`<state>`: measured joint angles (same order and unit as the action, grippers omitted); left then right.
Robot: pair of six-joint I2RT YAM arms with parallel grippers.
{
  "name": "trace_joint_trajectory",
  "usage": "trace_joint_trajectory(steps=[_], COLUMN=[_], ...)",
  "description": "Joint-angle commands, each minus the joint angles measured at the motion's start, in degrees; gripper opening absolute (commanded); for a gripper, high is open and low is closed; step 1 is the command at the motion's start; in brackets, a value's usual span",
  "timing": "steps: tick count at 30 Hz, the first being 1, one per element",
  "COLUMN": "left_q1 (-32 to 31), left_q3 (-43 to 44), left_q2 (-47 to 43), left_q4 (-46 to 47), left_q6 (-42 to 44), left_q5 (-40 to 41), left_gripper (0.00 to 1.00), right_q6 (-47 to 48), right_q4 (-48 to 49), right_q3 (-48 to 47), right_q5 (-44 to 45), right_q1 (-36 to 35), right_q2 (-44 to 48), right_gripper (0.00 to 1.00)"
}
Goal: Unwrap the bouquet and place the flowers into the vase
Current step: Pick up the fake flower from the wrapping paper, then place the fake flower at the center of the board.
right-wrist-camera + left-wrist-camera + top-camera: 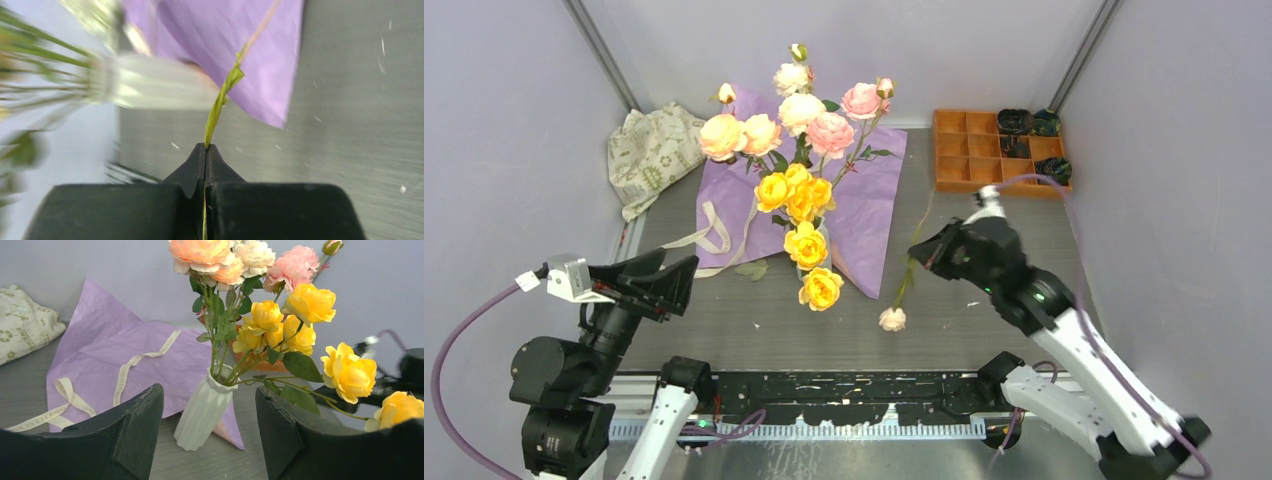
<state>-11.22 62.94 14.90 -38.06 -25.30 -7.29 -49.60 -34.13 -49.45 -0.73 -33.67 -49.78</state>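
Note:
The white ribbed vase stands on the table holding most of the flowers, peach, pink, cream and yellow roses. The bouquet's purple paper lies flat behind it, with the cream ribbon loose to the left. My right gripper is shut on the green stem of one more flower, whose pale bloom is held well above the table, right of the vase. My left gripper is open and empty, left of the vase, which shows between its fingers.
An orange compartment tray with dark items sits at the back right. A printed cloth bag lies at the back left. A loose leaf lies near the ribbon. Grey walls close in on three sides.

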Motion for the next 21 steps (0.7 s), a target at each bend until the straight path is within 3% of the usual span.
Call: trace_joint_trajectory(steps=[1, 6, 11, 15, 21], left_q1=[0.3, 0.3, 0.3, 0.3, 0.3], left_q3=[-1.1, -1.2, -0.5, 0.3, 1.2], left_q2=[1.3, 1.5, 1.5, 1.5, 1.5], left_q4=[5.9, 6.4, 6.5, 6.4, 5.9], left_q6=[-1.6, -1.9, -2.3, -2.5, -2.4], left_q5=[-3.0, -3.8, -4.6, -4.9, -5.4], left_gripper=[0.68, 0.68, 0.68, 0.68, 0.68], right_q6=[-10.3, -23.8, -37.2, -46.5, -54.1], right_q4=[-5.3, -6.1, -4.4, -0.4, 9.2], right_q3=[-6.1, -3.4, 2.0, 6.1, 6.4], right_q5=[15.6, 22.9, 27.0, 33.1, 42.9], right_q1=[-0.4, -0.4, -0.4, -0.4, -0.2], right_q2=[12.5, 23.8, 25.7, 21.2, 6.9], right_gripper=[0.01, 0.01, 0.01, 0.01, 0.01])
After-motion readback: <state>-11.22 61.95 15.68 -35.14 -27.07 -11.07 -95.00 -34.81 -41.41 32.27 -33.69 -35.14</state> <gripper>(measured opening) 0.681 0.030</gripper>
